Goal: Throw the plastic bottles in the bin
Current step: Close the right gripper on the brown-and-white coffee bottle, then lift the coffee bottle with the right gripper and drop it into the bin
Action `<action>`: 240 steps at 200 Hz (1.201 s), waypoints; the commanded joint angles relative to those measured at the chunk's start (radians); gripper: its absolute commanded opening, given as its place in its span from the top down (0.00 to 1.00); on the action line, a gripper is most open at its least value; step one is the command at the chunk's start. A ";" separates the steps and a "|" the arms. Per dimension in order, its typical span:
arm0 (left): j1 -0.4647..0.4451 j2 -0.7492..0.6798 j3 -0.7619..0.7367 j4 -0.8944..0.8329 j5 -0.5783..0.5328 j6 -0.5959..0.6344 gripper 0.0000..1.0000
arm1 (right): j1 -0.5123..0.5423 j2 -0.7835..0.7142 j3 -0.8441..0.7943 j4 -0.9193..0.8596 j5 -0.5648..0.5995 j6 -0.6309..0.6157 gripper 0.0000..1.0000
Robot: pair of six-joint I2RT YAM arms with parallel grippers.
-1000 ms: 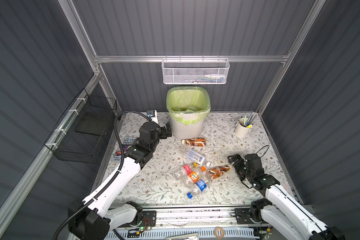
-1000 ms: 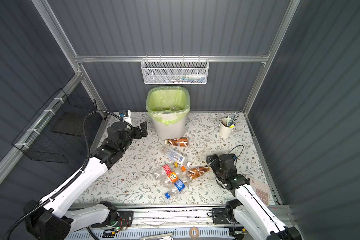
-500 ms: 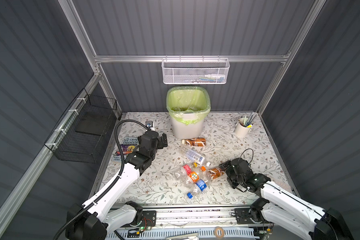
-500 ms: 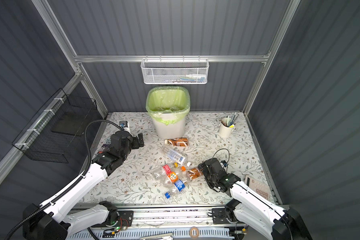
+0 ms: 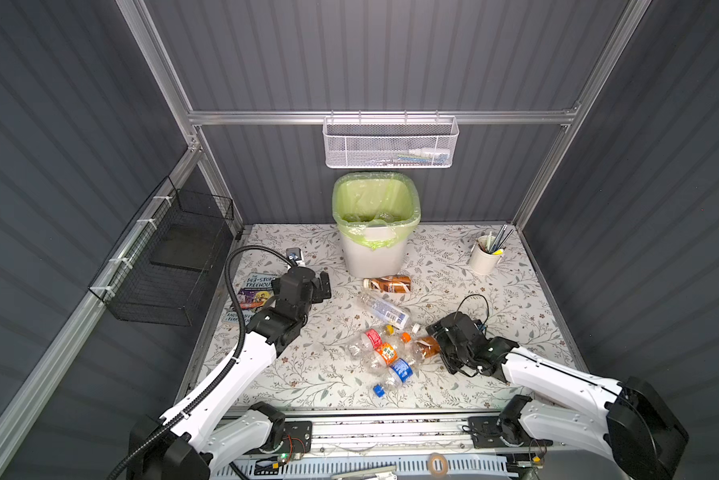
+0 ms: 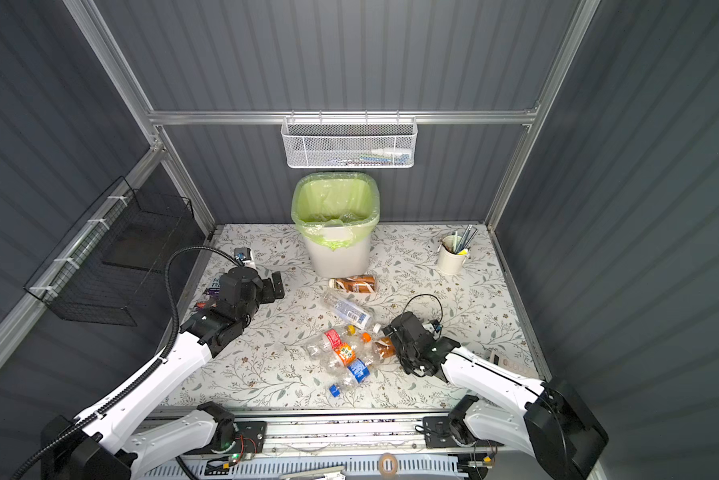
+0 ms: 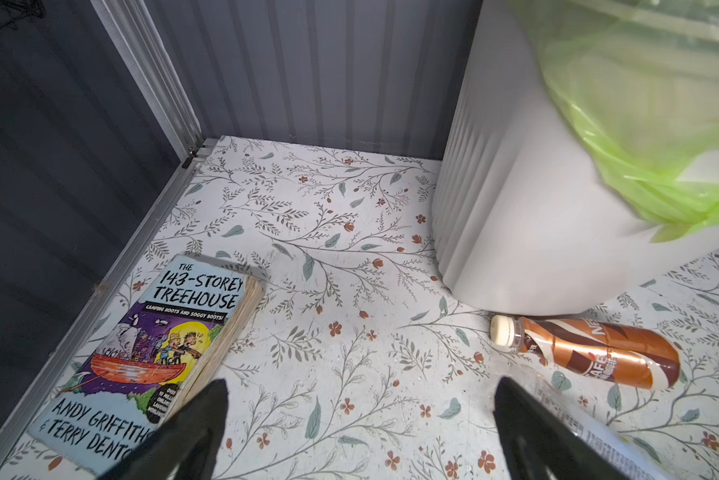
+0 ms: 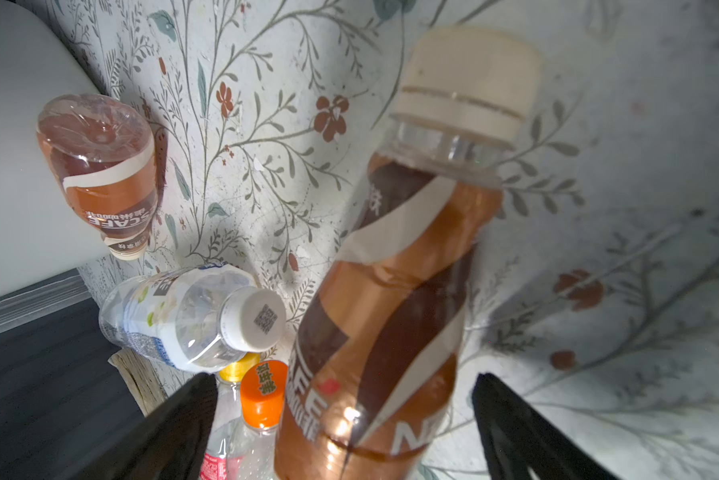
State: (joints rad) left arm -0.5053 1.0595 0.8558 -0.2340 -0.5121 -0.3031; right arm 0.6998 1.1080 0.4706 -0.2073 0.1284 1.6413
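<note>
Your right gripper (image 8: pixel 345 382) has its jaws spread wide. One finger sits on each side of the brown-labelled bottle (image 8: pixel 391 257), with a gap showing on both sides, so nothing is gripped yet. The bottle lies lengthwise between the fingers, cream cap pointing away from the palm. I read that alignment as deliberate, so that the pads meet the round body and not the neck. (The orange-capped bottle (image 8: pixel 262 399) lies just beside one finger, so a careless close might pinch it too.) Your left gripper (image 7: pixel 360 390) is also spread and empty. It hangs over bare table (image 7: pixel 328 270) between the book (image 7: pixel 162 340) and the bin (image 7: pixel 515 208), probably to stay clear of the right arm.

Only the right wrist view shows you those finger gaps. In both top views the gripper's own body hides them, and just part of the brown bottle shows. A top view shows what the wrist views cannot. The bin stands at the back wall, well apart from the heap of plastic bottles (image 5: pixel 385 353) near the front. What look like clear bottles lie in the green liner (image 5: pixel 374 195), and about six remain on the table.
</note>
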 commanded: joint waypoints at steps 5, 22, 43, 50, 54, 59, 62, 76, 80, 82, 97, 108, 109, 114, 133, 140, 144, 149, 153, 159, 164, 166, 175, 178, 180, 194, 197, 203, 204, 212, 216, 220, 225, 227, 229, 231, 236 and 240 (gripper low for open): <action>0.000 -0.030 -0.015 -0.024 -0.035 -0.021 0.00 | 0.007 0.029 0.003 0.012 0.034 0.058 0.07; 0.001 -0.033 -0.017 -0.025 -0.040 -0.021 0.00 | 0.007 0.044 0.007 0.022 0.029 0.061 0.11; 0.001 -0.030 -0.017 -0.025 -0.042 -0.027 0.00 | 0.013 0.074 0.018 0.021 0.028 0.067 0.15; 0.001 -0.027 -0.017 -0.026 -0.041 -0.029 0.00 | 0.016 0.084 0.020 0.024 0.029 0.072 0.17; 0.001 -0.028 -0.015 -0.027 -0.040 -0.030 0.00 | 0.018 0.090 0.021 0.026 0.027 0.075 0.18; 0.001 -0.027 -0.014 -0.030 -0.042 -0.030 0.00 | 0.018 0.095 0.022 0.029 0.029 0.077 0.18; 0.001 -0.027 -0.015 -0.029 -0.042 -0.031 0.00 | 0.018 0.097 0.020 0.032 0.029 0.079 0.19; 0.001 -0.031 -0.015 -0.033 -0.044 -0.031 0.00 | 0.019 0.109 0.015 0.039 0.041 0.087 0.25; 0.001 -0.033 -0.015 -0.034 -0.045 -0.031 0.00 | 0.018 0.112 0.011 0.042 0.045 0.089 0.26; 0.001 -0.033 -0.015 -0.034 -0.047 -0.031 0.00 | 0.018 0.113 0.009 0.045 0.048 0.092 0.27; 0.001 -0.038 -0.015 -0.036 -0.048 -0.031 0.00 | 0.017 0.110 -0.004 0.060 0.062 0.105 0.29; 0.001 -0.039 -0.015 -0.038 -0.049 -0.032 0.00 | 0.017 0.106 -0.010 0.060 0.076 0.108 0.33; 0.001 -0.038 -0.015 -0.038 -0.048 -0.031 0.00 | 0.017 0.105 -0.011 0.060 0.077 0.108 0.33; 0.001 -0.037 -0.016 -0.038 -0.046 -0.034 0.00 | 0.017 0.103 -0.014 0.061 0.085 0.110 0.35; 0.002 -0.032 -0.015 -0.039 -0.042 -0.039 0.00 | 0.011 0.086 -0.031 0.069 0.121 0.109 0.43; 0.001 -0.029 -0.016 -0.038 -0.040 -0.042 0.00 | 0.007 0.079 -0.037 0.078 0.132 0.101 0.45; 0.001 -0.027 -0.016 -0.037 -0.039 -0.043 0.00 | 0.005 0.074 -0.038 0.081 0.139 0.095 0.46; 0.001 -0.026 -0.017 -0.036 -0.036 -0.047 0.00 | 0.001 0.070 -0.039 0.079 0.147 0.092 0.48; 0.002 -0.023 -0.018 -0.035 -0.036 -0.049 0.00 | -0.002 0.066 -0.040 0.079 0.152 0.090 0.49; 0.002 -0.020 -0.019 -0.034 -0.032 -0.055 0.00 | -0.006 0.056 -0.043 0.082 0.163 0.084 0.49; 0.001 -0.020 -0.020 -0.033 -0.031 -0.059 0.00 | -0.008 0.050 -0.047 0.085 0.171 0.080 0.50; 0.002 -0.018 -0.020 -0.033 -0.030 -0.060 0.00 | -0.010 0.045 -0.046 0.086 0.173 0.078 0.50; 0.002 -0.017 -0.022 -0.030 -0.029 -0.066 0.00 | -0.018 0.025 -0.048 0.088 0.190 0.063 0.50; 0.002 -0.017 -0.023 -0.030 -0.028 -0.068 0.00 | -0.017 0.019 -0.047 0.088 0.196 0.056 0.49; 0.002 -0.018 -0.024 -0.030 -0.027 -0.070 0.00 | -0.020 0.017 -0.048 0.089 0.200 0.050 0.49; 0.002 -0.018 -0.031 -0.025 -0.027 -0.074 0.00 | -0.028 -0.048 -0.044 0.088 0.235 -0.009 0.49; 0.003 -0.018 -0.033 -0.025 -0.029 -0.073 0.00 | -0.030 -0.057 -0.041 0.087 0.243 -0.025 0.49; 0.002 -0.018 -0.034 -0.025 -0.029 -0.073 0.00 | -0.036 -0.080 -0.033 0.082 0.259 -0.065 0.49; 0.002 -0.017 -0.034 -0.025 -0.029 -0.072 0.00 | -0.038 -0.085 -0.032 0.081 0.262 -0.071 0.49; 0.002 -0.015 -0.037 -0.028 -0.029 -0.070 0.00 | -0.050 -0.116 -0.015 0.067 0.283 -0.130 0.48; 0.002 -0.012 -0.035 -0.030 -0.030 -0.070 0.00 | -0.057 -0.131 -0.004 0.058 0.294 -0.164 0.48; 0.004 -0.012 -0.037 -0.032 -0.029 -0.069 0.00 | -0.066 -0.143 0.009 0.050 0.301 -0.202 0.48; 0.004 -0.010 -0.037 -0.036 -0.029 -0.071 0.00 | -0.081 -0.163 0.026 0.044 0.307 -0.254 0.48; 0.004 -0.009 -0.038 -0.038 -0.026 -0.070 0.00 | -0.088 -0.170 0.034 0.041 0.307 -0.275 0.48; 0.004 -0.008 -0.038 -0.039 -0.025 -0.071 0.00 | -0.094 -0.177 0.040 0.038 0.307 -0.295 0.48; 0.004 -0.007 -0.038 -0.042 -0.023 -0.072 0.00 | -0.100 -0.183 0.049 0.036 0.308 -0.315 0.48; 0.004 -0.006 -0.039 -0.045 -0.020 -0.074 0.00 | -0.116 -0.201 0.068 0.034 0.309 -0.365 0.48; 0.004 -0.006 -0.040 -0.049 -0.015 -0.078 0.00 | -0.127 -0.215 0.086 0.034 0.310 -0.404 0.48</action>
State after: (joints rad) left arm -0.5049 1.0458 0.8242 -0.2565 -0.5385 -0.3573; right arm 0.6254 0.9604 0.4644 -0.1497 0.3630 1.5021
